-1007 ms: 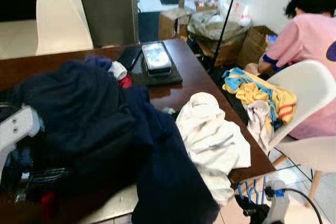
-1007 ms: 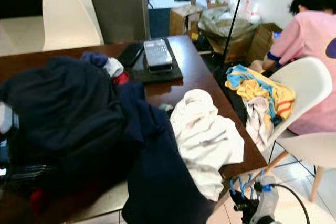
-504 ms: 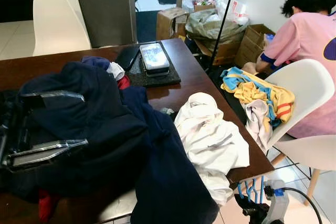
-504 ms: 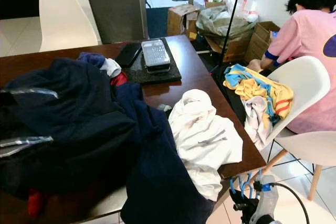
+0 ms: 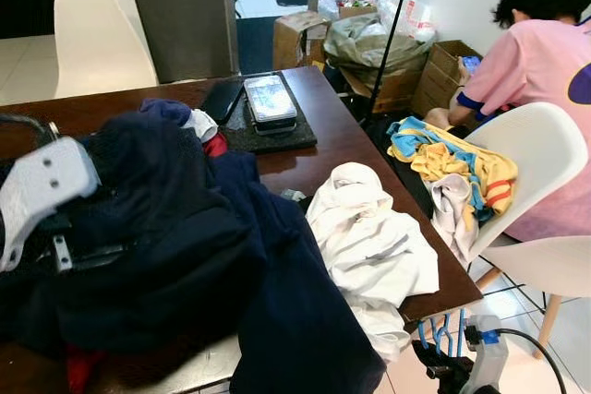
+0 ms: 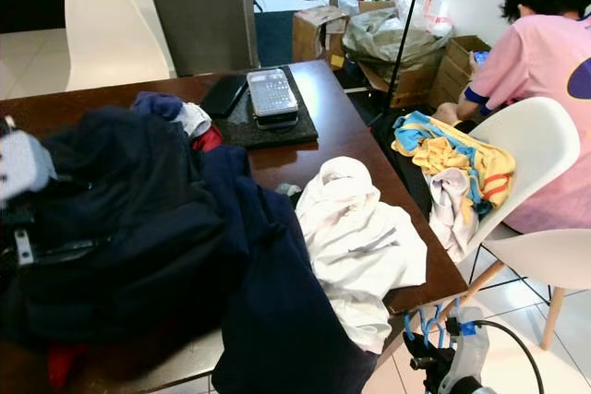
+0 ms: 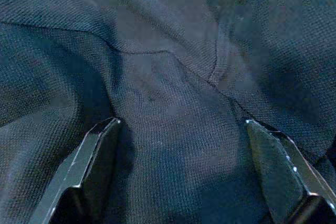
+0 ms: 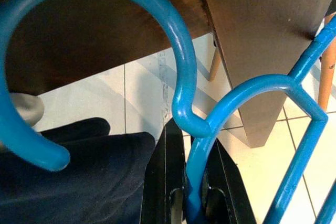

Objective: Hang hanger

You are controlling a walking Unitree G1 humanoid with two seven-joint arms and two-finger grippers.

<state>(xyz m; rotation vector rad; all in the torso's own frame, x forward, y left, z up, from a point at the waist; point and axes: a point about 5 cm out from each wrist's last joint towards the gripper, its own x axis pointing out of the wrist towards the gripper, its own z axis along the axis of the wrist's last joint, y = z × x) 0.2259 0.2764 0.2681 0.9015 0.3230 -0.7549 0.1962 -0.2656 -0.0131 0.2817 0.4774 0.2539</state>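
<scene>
The blue plastic hanger [image 8: 239, 103] is held low beside the near right corner of the dark wooden table [image 5: 351, 140], well above the tiled floor, where its blue loops also show [image 5: 443, 334]. The right gripper [image 8: 190, 192] has its two black fingers closed on the shoulder bar just below the neck, with the hook curving up toward the underside of the table. Judged from its thin moulded section, the hanger is light and rigid but smooth, so it may swivel in a narrow pinch; a hold close to the neck, as here, gives the best control of the hook. On the table, the navy garment [image 5: 175, 228] forms a large soft heap that spills over the near edge; it is limp and will sag and fold when lifted, so the collar or a shoulder seam is the soundest point to take it. The left gripper [image 7: 184, 166] hovers close over this fabric with its fingers spread wide and nothing between them. A crumpled white garment [image 5: 365, 242] lies to the right of the navy heap. Beyond the table's right edge, a white chair [image 5: 545, 159] carries yellow-and-blue clothes [image 5: 443, 159], and a person in a pink shirt [image 5: 545, 71] sits behind it.
</scene>
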